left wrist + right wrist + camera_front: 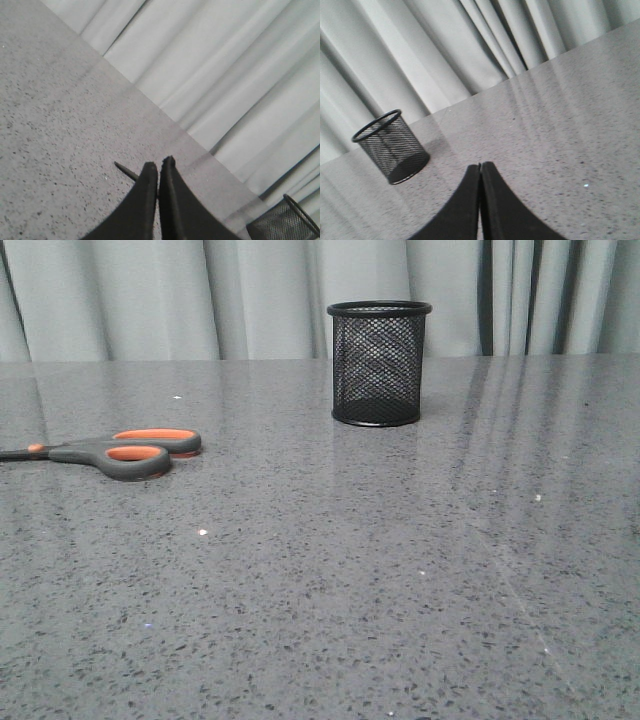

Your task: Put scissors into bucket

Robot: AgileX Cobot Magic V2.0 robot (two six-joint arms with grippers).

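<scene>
The scissors [125, 450] lie flat on the table at the left, grey handles with orange-lined loops pointing right, blades running off the left edge of the front view. The bucket [379, 364], a black wire-mesh cup, stands upright at the middle back; it also shows in the right wrist view [392, 147] and partly in the left wrist view [285, 222]. My left gripper [159, 165] is shut and empty; a dark blade tip [125, 170] shows on the table just past its fingers. My right gripper [481, 166] is shut and empty, away from the bucket. Neither gripper shows in the front view.
The grey speckled table [350, 570] runs back to a straight far edge. Pale pleated curtains [250, 295] hang behind it.
</scene>
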